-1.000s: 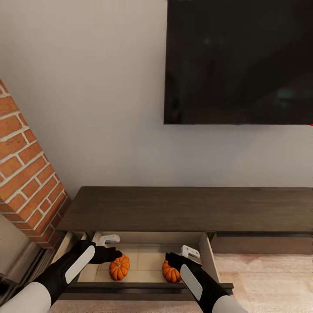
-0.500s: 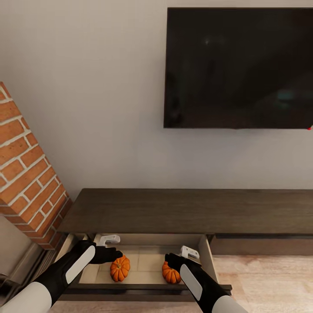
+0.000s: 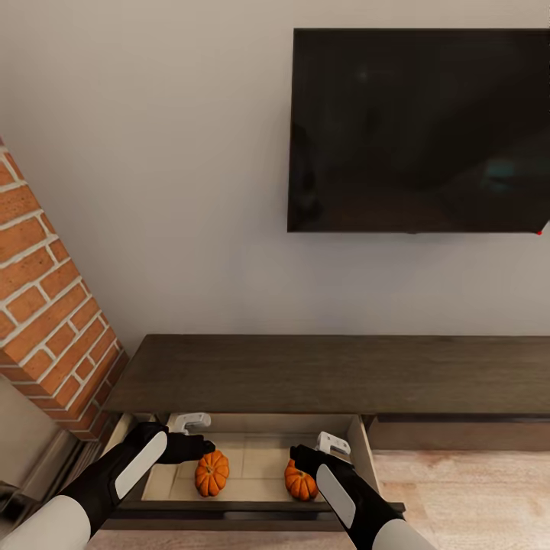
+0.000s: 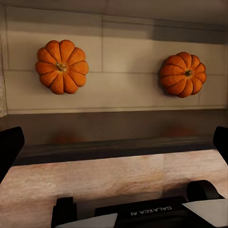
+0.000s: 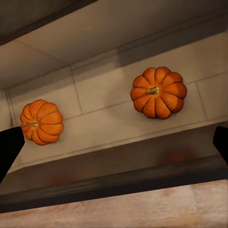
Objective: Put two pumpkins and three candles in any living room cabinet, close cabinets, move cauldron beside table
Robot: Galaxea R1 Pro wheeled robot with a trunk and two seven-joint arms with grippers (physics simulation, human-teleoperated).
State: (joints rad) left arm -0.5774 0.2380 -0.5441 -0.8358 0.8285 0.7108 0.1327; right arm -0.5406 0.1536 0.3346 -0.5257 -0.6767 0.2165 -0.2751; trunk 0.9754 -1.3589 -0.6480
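Head view: both arms reach forward and down over the open drawer (image 3: 252,428) of the long dark cabinet (image 3: 328,370). The left gripper (image 3: 189,422) is held above the back left part of the drawer, and its black wrist hangs just over the left pumpkin (image 3: 211,473). The right gripper (image 3: 334,444) is held above the right side of the drawer, just beside and above the right pumpkin (image 3: 301,480). Both pumpkins sit on the pale drawer floor, well apart from each other, with their stems up. Neither gripper is touching a pumpkin. In the left wrist view, the two black fingertips (image 4: 9,147) stand far apart at the two edges, so the jaws are spread wide with nothing between them, and both pumpkins lie past them inside the drawer. In the right wrist view, the black fingertips (image 5: 9,145) are also far apart at the edges, spread wide and empty. A big black TV (image 3: 420,130) hangs on the wall above the cabinet. A brick column (image 3: 46,305) stands on the left.
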